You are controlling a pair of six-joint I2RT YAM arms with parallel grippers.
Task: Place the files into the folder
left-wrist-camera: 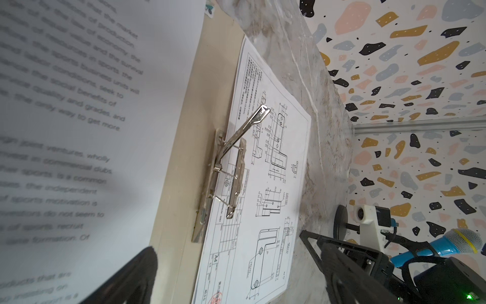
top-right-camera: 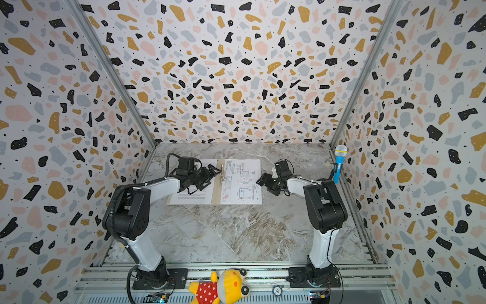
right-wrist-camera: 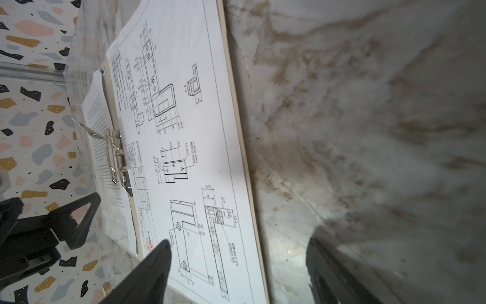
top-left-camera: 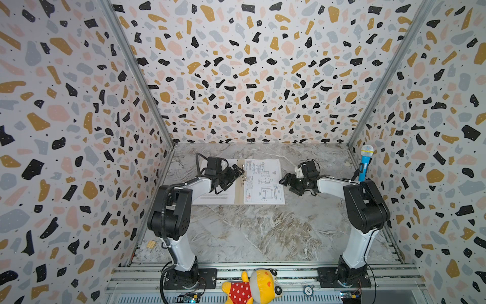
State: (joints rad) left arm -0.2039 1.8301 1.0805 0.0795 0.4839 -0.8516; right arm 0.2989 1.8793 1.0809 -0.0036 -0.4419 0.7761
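left gripper (top-left-camera: 235, 176) spread wide, empty, over the text sheet (top-left-camera: 221, 197) by the spine of the folder (top-left-camera: 239, 196). right gripper (top-left-camera: 288, 185) spread, holding nothing, at the right edge of the drawing sheet (top-left-camera: 263, 181).

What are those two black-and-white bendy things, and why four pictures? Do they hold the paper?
They are two robot arms, each ending in a gripper: a pincer with two fingers. Two pictures look down from above, side by side like two eyes. Two come from small cameras on the arms' wrists, so they look close and tilted. On the marble table lies an open folder. A drawing sheet lies on its right half, a text sheet on its left half, and the metal clip between them has its lever up. The left gripper hangs over the text sheet, near the clip; the right gripper is at the folder's right edge. Both are open and hold nothing.
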